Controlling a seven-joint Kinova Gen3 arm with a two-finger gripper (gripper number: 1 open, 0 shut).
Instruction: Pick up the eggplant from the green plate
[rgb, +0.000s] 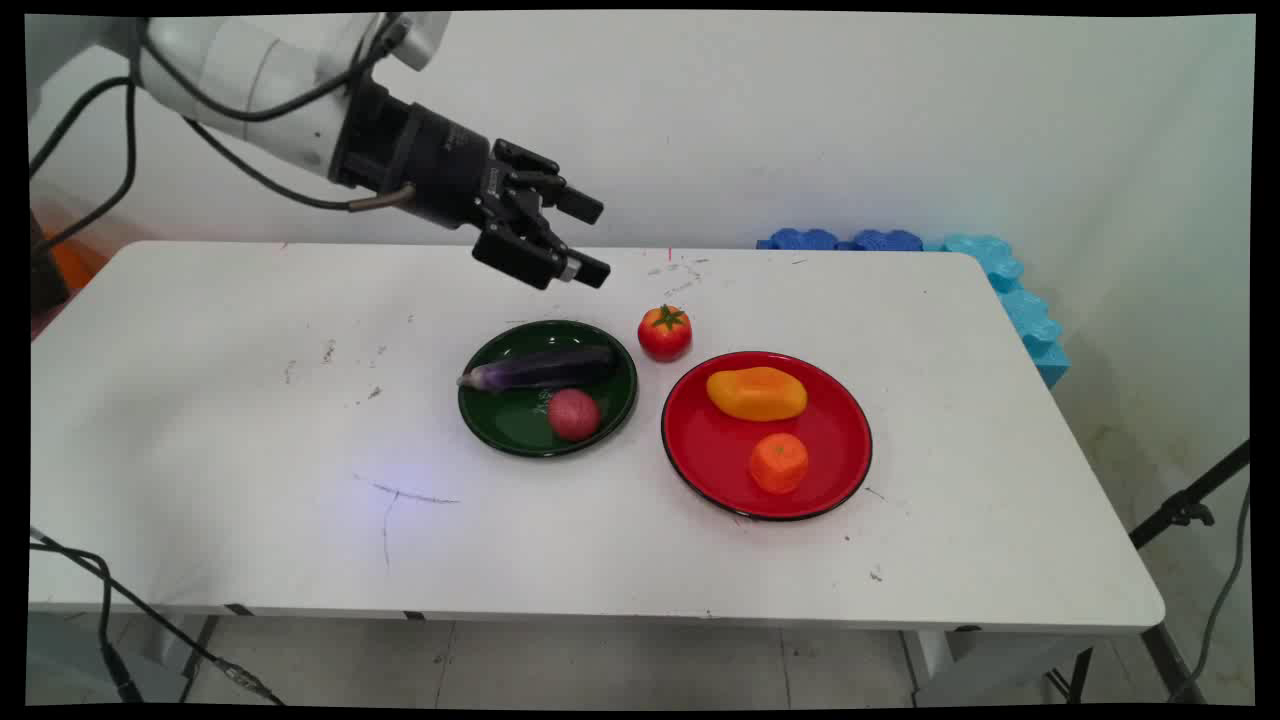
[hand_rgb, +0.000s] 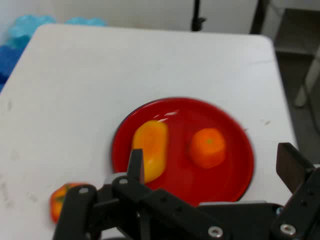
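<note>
Hovering our end effector (rgb: 585, 238) above the counter (rgb: 250, 400), fingers spread wide, nothing held. We see it up behind the green plate (rgb: 480, 420), which carries an eggplant (rgb: 540, 368) and a reddish round fruit (rgb: 573, 414). Nearest thing is the tomato (rgb: 665, 332), loose on the counter, below and just right of the fingertips, clear of them. Hand view looks down on the red plate (hand_rgb: 235, 175) with a yellow mango (hand_rgb: 150, 150) and an orange (hand_rgb: 207, 147), both well apart from us.

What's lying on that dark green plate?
On the green plate lie a purple eggplant across the far side and a round pinkish-red fruit near the front. The plate's surface around them is bare. The open end effector hangs above, touching neither.
</note>
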